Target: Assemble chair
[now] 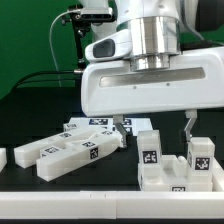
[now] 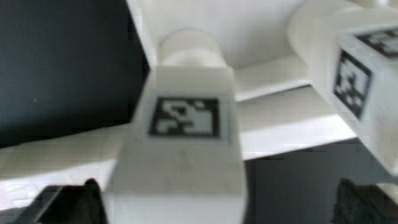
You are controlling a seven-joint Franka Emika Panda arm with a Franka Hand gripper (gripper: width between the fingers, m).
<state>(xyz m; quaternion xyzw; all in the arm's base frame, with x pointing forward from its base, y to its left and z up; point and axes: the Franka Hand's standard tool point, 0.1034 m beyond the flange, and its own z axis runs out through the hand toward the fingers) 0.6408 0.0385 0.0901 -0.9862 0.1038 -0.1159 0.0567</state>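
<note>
Two fingers (image 1: 189,128) of the downward-pointing end effector (image 1: 154,134) stand spread wide, straddling an upright chair piece (image 1: 149,153).

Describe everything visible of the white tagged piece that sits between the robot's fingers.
The piece is a chunky white bar, matte like plastic, with a rounded end and one black-and-white square tag on its face. It stands toward the exterior view's right, seemingly upright, next to a second tagged part. The fingers flank it, open, with gaps on both sides, not touching it.
</note>
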